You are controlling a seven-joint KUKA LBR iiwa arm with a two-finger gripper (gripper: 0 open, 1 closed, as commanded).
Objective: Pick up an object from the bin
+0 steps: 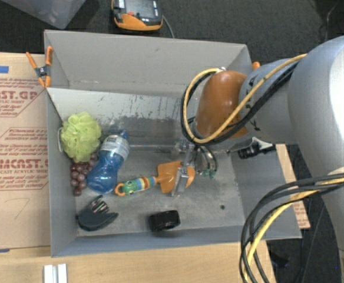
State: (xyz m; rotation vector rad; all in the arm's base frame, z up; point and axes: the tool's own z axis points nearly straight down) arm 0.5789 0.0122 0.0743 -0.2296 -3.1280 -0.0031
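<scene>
Now we see gripper (187,173) low at bin (131,63) centre, over edge of orange scoop toy (167,174) with striped handle; pincer apart or together, we cannot tell.

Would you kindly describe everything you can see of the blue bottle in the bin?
The blue bottle looks like translucent plastic, its paler neck end pointing up and right. It lies on its side in the left half of the bin, touching the green mesh puff, with dark grapes beside its base.
</scene>
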